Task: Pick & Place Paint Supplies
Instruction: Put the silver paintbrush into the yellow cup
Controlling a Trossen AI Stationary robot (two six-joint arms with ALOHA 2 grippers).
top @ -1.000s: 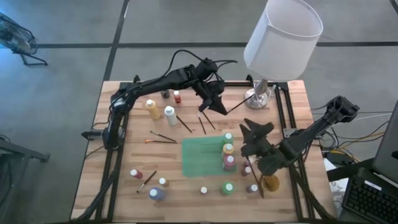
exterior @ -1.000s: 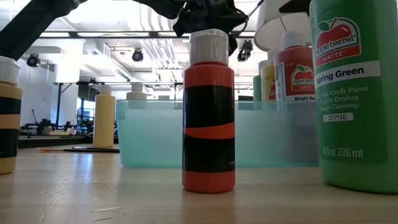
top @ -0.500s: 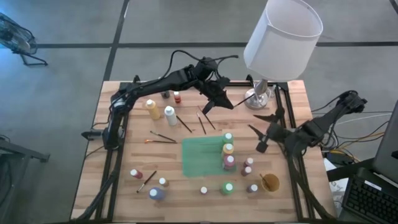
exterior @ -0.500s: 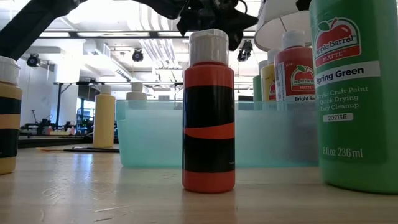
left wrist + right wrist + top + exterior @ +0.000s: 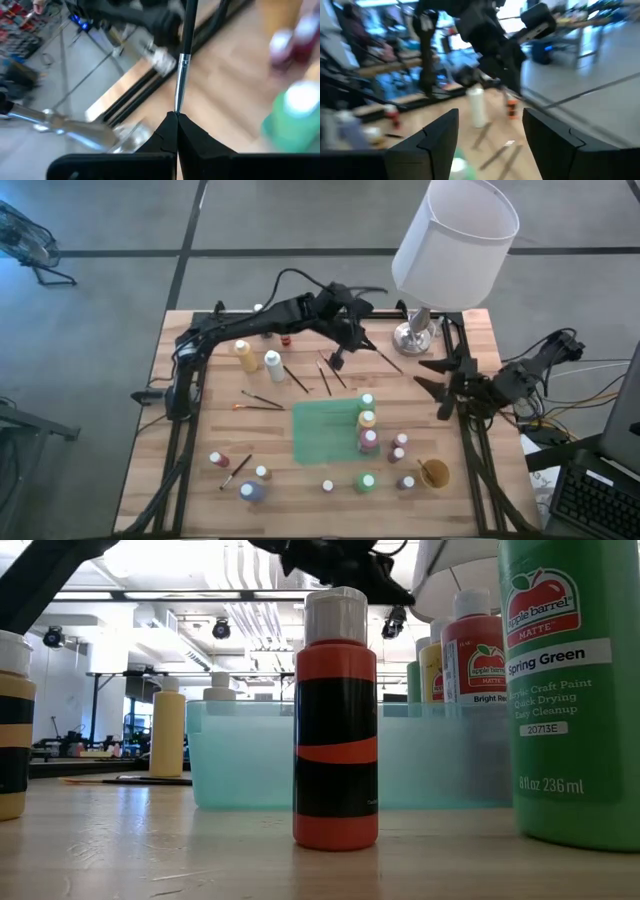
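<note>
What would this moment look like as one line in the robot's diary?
left gripper: shut on brush, above table's far side | right gripper: open, empty, at right edge | green tray: bottles along its right side

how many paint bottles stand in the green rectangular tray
3, in a row along the green rectangular tray's right edge; from the high view's top: green bottle, yellow bottle, red bottle. None looks hidden.

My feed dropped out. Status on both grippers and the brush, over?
Left gripper shut on a brush, above the table's far middle. Right gripper open, empty, at the right edge. Lamp close by.
</note>
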